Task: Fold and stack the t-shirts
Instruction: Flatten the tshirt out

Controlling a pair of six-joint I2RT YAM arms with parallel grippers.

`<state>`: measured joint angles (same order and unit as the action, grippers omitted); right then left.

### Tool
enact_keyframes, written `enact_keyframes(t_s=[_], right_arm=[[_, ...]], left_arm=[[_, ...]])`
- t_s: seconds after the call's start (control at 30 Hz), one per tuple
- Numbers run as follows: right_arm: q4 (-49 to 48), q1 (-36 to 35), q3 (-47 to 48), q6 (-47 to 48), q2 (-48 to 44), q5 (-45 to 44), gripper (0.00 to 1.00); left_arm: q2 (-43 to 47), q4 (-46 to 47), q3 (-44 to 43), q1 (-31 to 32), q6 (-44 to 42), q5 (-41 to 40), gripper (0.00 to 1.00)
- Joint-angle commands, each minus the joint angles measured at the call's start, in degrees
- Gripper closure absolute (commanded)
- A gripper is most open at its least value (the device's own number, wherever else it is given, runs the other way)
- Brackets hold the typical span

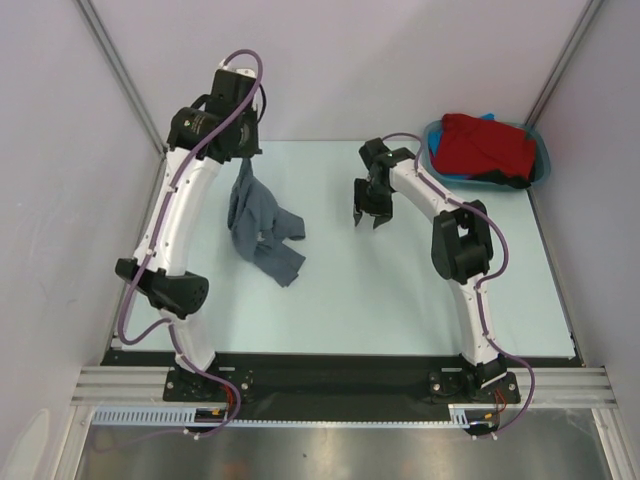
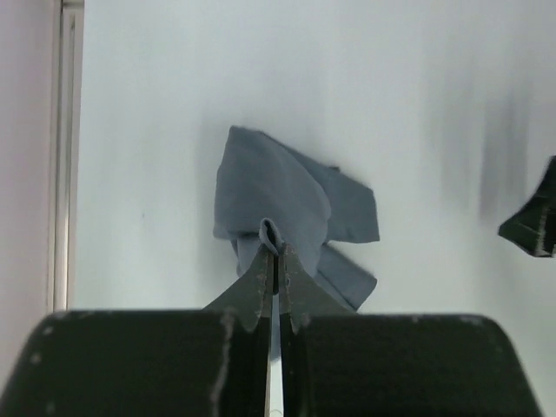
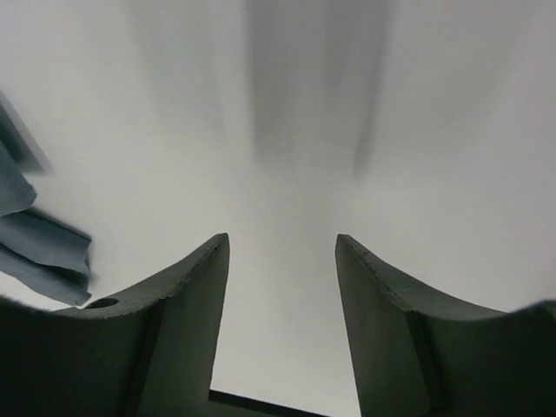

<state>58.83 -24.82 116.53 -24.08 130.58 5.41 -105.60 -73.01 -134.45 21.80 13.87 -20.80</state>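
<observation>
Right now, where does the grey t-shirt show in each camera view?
Top external: grey t-shirt left of centre.
Left wrist: centre, pinched in the shut left pincer.
Right wrist: left edge only.
Shared landmark: the open right pincer, right of the shirt in all three.

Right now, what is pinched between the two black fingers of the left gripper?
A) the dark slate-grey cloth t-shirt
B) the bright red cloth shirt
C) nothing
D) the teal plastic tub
A: the left wrist view shows the left gripper shut on a fold of the dark slate-grey cloth t-shirt, while the bright red cloth shirt lies in the teal plastic tub.
</observation>
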Motion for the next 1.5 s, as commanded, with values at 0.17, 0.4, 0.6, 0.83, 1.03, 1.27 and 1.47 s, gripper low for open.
enact_keyframes(t_s=[0.17, 0.4, 0.6, 0.83, 1.03, 1.27, 1.47], right_arm=[[-2.2, -1.9, 2.4, 2.9, -1.3, 5.6, 0.43], [-4.1, -2.4, -0.5, 2.4, -3.0, 4.5, 0.42], [-5.2, -2.4, -1.2, 1.4, -2.7, 2.5, 0.42], [-5.0, -1.8, 0.3, 0.1, -3.2, -0.7, 0.43], [-9.5, -0.6, 0.5, -0.1, -6.1, 11.1, 0.97], [-9.3, -0.9, 7.1, 1.5, -5.9, 26.7, 0.4], [-24.3, -0.8, 4.3, -9.3, -3.6, 42.0, 0.31]], left_arm=[[2.2, 7.6, -6.7, 11.4, -6.9, 5.8, 1.0], [4.3, 14.5, -9.5, 19.2, -13.7, 11.3, 0.98], [8.2, 16.2, -7.6, 27.8, -20.3, 1.6, 0.93], [13.7, 15.4, 1.1, 25.8, -21.4, -11.2, 0.94], [17.0, 14.2, 4.1, 19.8, -20.8, -10.4, 0.92], [19.6, 14.4, 8.2, 18.2, -21.4, -10.1, 0.92], [19.3, 14.5, 7.9, 18.0, -21.4, -9.4, 0.91]])
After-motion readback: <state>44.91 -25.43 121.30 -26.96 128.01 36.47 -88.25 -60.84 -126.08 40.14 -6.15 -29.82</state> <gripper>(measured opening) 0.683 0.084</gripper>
